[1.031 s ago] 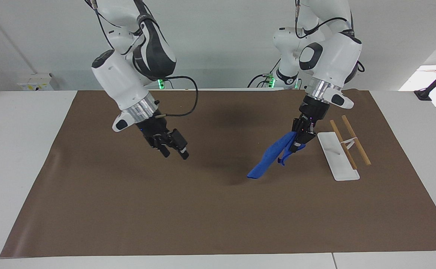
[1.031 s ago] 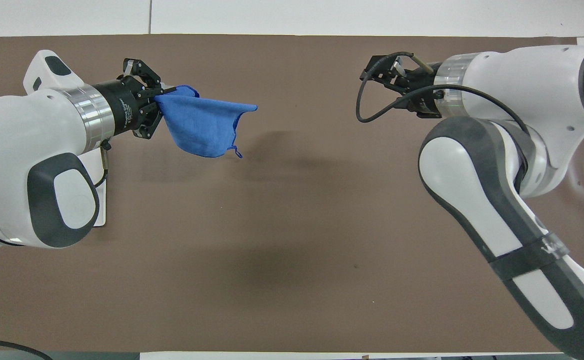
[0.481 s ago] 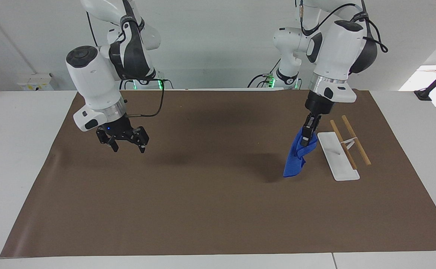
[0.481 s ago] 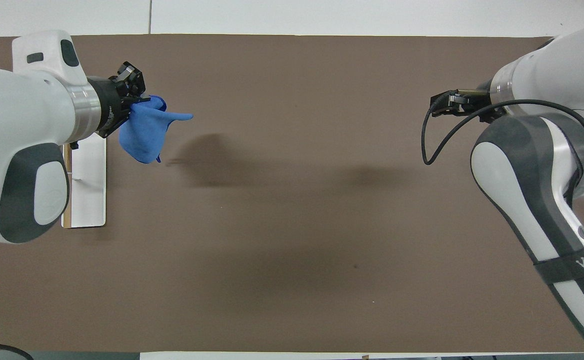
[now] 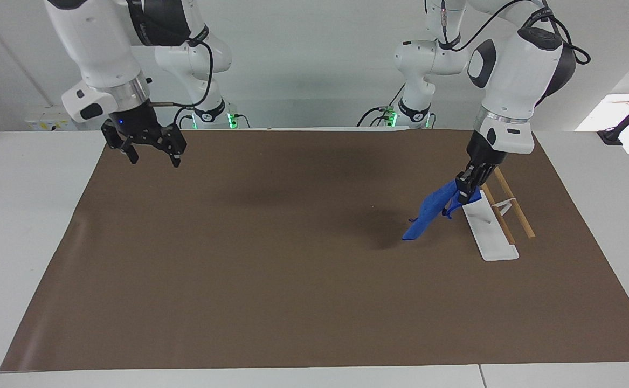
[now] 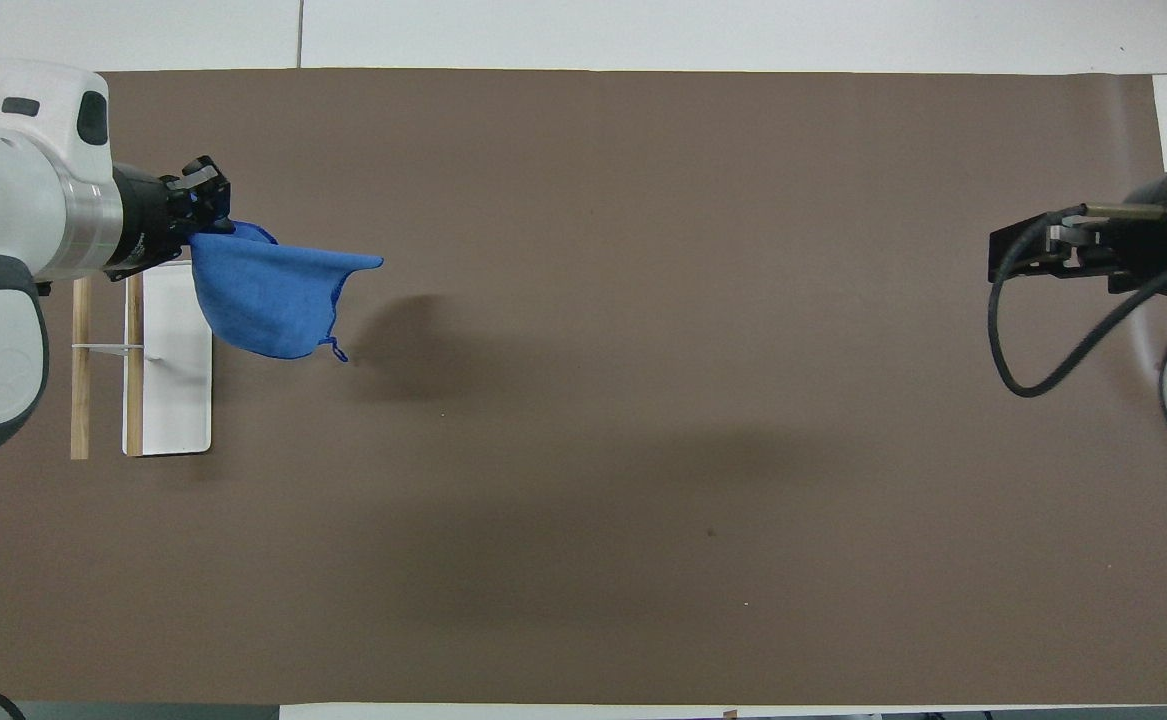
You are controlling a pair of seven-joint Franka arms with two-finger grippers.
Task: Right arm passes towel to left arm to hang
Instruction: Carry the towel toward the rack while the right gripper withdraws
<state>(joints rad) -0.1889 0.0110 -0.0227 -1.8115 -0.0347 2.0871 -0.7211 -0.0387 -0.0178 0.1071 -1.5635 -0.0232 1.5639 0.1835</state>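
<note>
Two tools, one task: the left tool (image 5: 464, 189) is clenched on the towel (image 5: 427, 214), which hangs just beside the white rack (image 5: 488, 225). From the towel the rack lies at three o'clock in the facing view. The right tool (image 5: 151, 152) is still moving away, released, well apart.

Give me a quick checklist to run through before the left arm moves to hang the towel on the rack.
1. Left gripper shut on the towel: ok.
2. Towel off the brown mat, hanging free: ok.
3. Right gripper open and empty, well away at the right arm's end of the table: ok.
4. White rack base flat on the mat, nothing lying on it: ok.
5. Towel's loop cord free, dangling at a corner: ok.
6. Rack's wooden rails upright for hanging: cannot tell.
</note>
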